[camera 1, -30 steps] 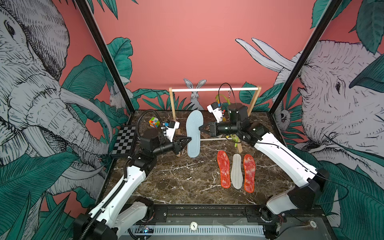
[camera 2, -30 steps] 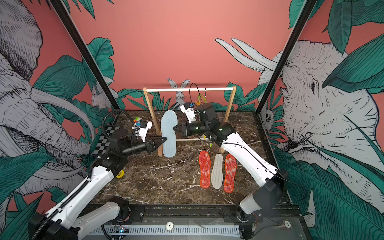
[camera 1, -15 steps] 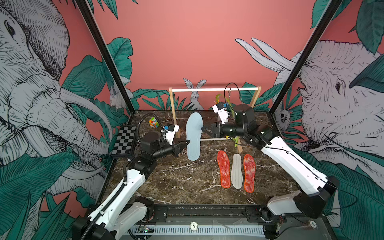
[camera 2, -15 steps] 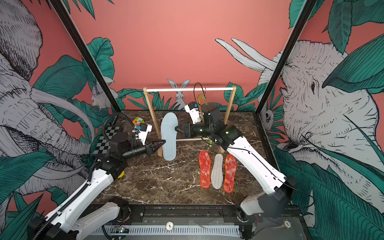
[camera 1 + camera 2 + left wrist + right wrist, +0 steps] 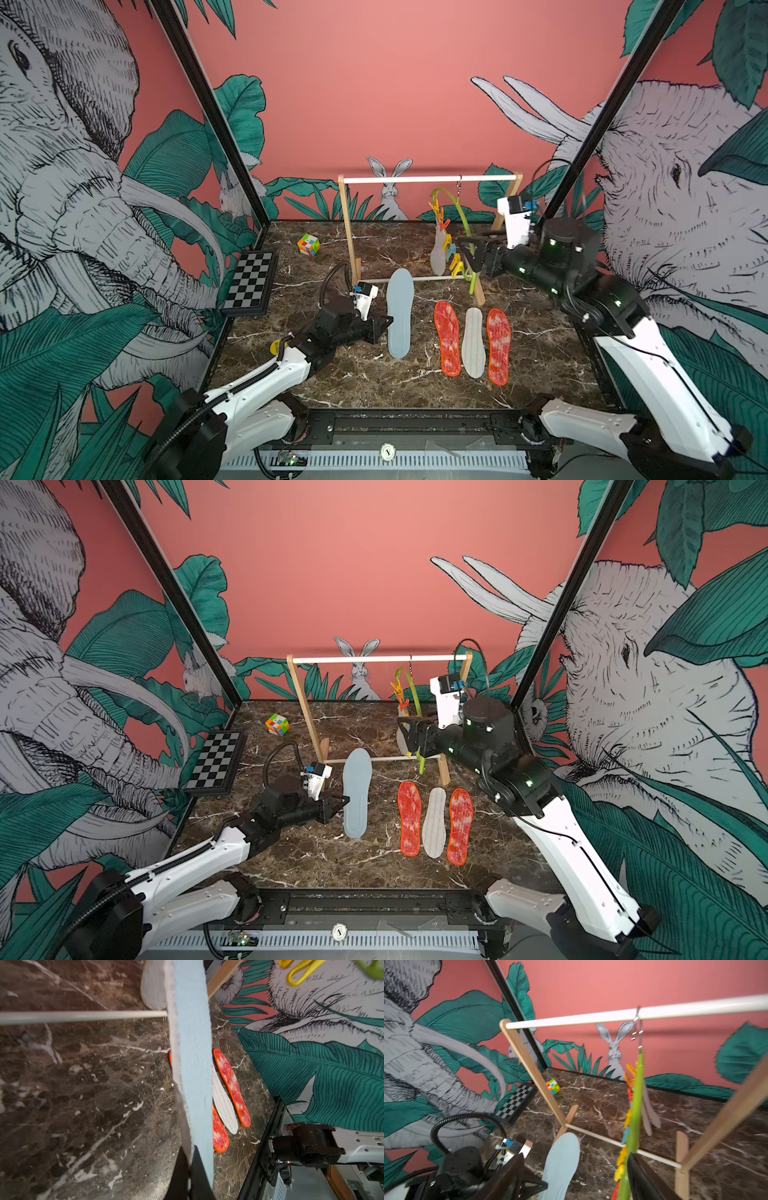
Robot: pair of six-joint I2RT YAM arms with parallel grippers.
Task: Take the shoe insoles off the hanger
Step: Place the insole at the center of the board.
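My left gripper [image 5: 387, 323] [image 5: 190, 1156] is shut on the long edge of the blue-grey insole [image 5: 400, 311] [image 5: 356, 798] and holds it low over the marble, in front of the rack's foot rail. The lime-green hanger [image 5: 457, 208] [image 5: 636, 1105] hangs by its hook from the white rod. A light grey insole [image 5: 437, 257] [image 5: 652, 1114] is still clipped to it. My right gripper [image 5: 467, 253] [image 5: 571, 1184] stands open at the hanger's lower end, one finger [image 5: 643, 1178] right beside the green hoop. Two red insoles [image 5: 447, 338] [image 5: 498, 345] and a white insole [image 5: 473, 343] lie flat on the table.
The wooden rack [image 5: 347, 224] with its white rod [image 5: 415, 180] stands at the back middle. A colour cube [image 5: 308, 244] sits at the back left, and a chessboard [image 5: 251, 282] lies along the left wall.
My right gripper let go of the blue-grey insole, opened and drew back to the hanger. My left gripper closed on the insole and carried it down and toward the front.
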